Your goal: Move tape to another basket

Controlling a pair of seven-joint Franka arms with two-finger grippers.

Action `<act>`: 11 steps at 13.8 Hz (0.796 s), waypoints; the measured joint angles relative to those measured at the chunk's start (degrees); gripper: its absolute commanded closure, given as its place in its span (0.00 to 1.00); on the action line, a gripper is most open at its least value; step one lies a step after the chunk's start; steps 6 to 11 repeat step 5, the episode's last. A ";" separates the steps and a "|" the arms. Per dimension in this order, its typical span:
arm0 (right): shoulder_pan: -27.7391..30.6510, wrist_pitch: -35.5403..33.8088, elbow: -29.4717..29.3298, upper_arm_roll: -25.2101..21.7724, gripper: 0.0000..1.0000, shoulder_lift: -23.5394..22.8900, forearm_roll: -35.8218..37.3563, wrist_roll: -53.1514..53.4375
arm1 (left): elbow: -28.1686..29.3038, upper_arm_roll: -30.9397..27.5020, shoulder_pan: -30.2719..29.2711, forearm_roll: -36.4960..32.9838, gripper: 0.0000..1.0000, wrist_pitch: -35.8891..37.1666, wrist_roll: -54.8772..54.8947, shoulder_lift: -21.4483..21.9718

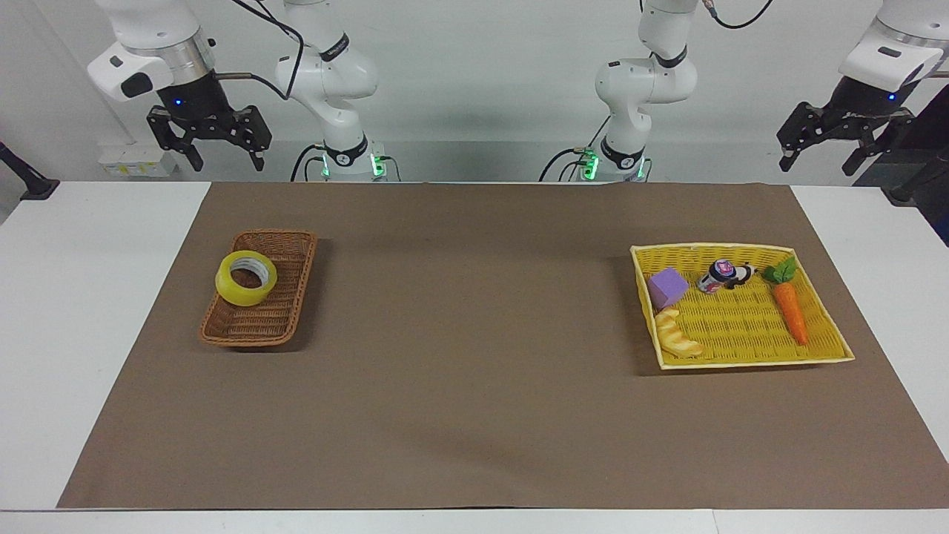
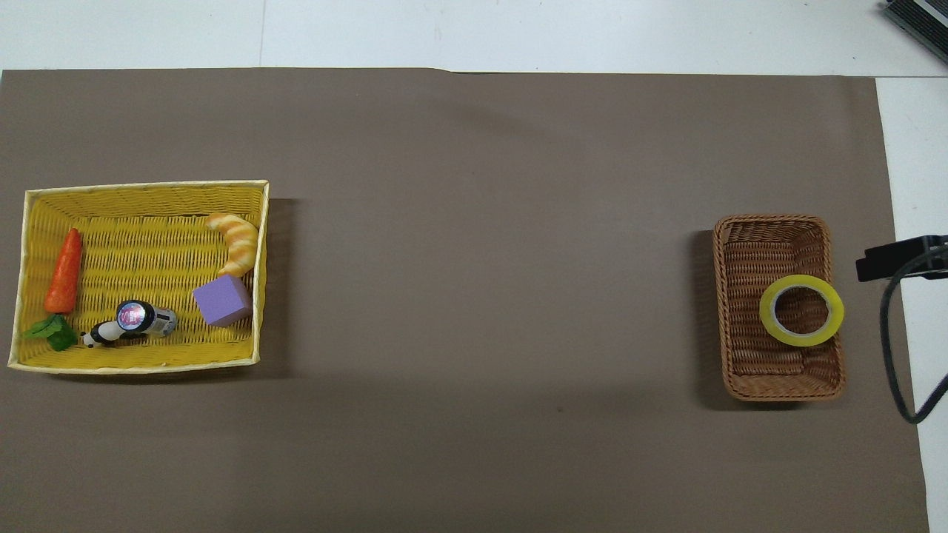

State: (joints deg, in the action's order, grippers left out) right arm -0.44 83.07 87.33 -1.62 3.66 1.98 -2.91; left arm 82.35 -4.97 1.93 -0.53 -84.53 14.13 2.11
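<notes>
The tape (image 1: 239, 295), a yellow roll with a pale core, lies in the brown wicker basket (image 1: 256, 326) toward the right arm's end of the table. In the overhead view the tape (image 2: 766, 312) sits midway along the basket (image 2: 770, 244), toward its right side. My right gripper (image 1: 226, 159) is open and empty, raised high over the right arm's end of the table, well clear of the basket. My left gripper (image 1: 815, 159) is open and empty, and that arm waits raised at its own end.
A flat yellow woven tray (image 1: 749, 362) stands toward the left arm's end. It holds a carrot (image 1: 789, 311), a purple block (image 1: 667, 287), a croissant (image 1: 676, 334) and a small can (image 1: 715, 276). A brown mat (image 1: 474, 371) covers the table.
</notes>
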 measured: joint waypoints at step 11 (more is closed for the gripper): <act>-0.19 -2.40 -0.01 0.16 0.00 -0.01 -0.80 0.00 | -0.03 0.02 0.00 0.74 0.00 0.00 0.00 0.00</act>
